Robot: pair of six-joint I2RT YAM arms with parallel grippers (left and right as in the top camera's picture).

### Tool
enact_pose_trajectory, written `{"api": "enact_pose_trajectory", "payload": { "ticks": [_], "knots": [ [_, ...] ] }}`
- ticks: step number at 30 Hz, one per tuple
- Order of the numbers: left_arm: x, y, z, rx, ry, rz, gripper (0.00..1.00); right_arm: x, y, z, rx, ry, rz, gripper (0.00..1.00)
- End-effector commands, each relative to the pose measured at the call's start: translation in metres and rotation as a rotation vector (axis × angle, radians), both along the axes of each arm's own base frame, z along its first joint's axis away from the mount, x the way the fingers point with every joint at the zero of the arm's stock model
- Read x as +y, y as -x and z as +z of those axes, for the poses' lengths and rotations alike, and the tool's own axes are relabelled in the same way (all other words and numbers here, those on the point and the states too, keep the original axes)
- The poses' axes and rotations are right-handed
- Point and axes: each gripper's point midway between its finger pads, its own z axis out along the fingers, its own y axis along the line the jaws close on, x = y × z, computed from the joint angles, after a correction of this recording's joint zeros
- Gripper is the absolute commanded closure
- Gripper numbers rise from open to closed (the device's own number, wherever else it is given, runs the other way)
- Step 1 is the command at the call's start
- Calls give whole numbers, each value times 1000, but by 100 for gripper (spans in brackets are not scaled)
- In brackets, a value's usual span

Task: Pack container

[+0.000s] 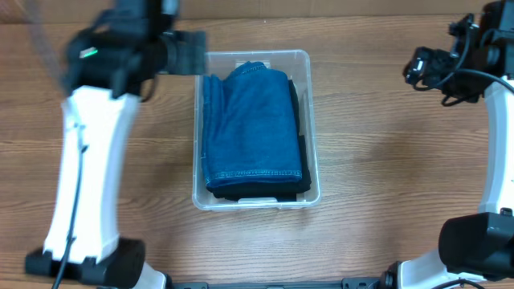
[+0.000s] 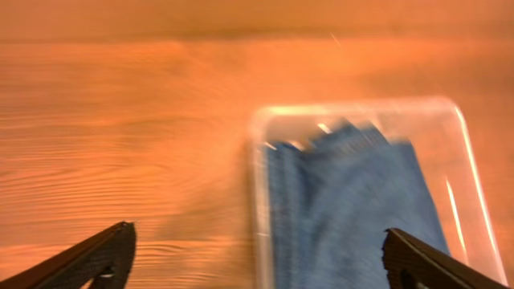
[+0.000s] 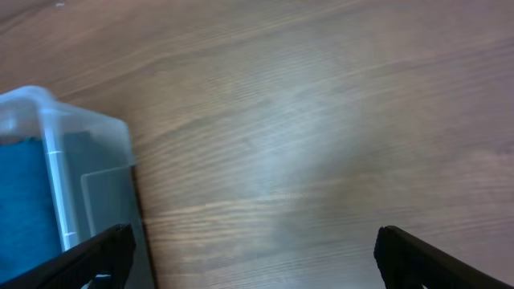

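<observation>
The left claw (image 2: 257, 234) is held wide and empty over the far left corner of the container (image 1: 257, 205). This clear, round-cornered bin is placed mid-table (image 1: 385, 160) and filled with folded blue denim (image 1: 253, 120) over dark cloth (image 1: 304, 160). The right claw (image 3: 253, 239) is also spread wide and empty, well apart.

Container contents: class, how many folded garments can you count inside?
2, both in the container: blue denim on top, a black garment beneath. Others may be hidden.

The clear container (image 1: 255, 204) is set upright, its length laid 12 to 6 o'clock. It is filled with blue cloth (image 1: 253, 120).
</observation>
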Motion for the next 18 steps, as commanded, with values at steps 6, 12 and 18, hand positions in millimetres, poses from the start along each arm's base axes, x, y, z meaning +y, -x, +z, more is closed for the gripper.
{"api": "enact_pose_trajectory", "payload": {
  "ticks": [6,12,18],
  "knots": [
    [123,-5,-36,113,50,388,0,47,-40,29,-196,-11,99,0],
    [127,10,-42,174,10,325,0,55,-16,37,-156,-49,109,0],
    [107,47,-11,107,31,217,0,42,41,98,-302,73,72,0]
  ]
}}
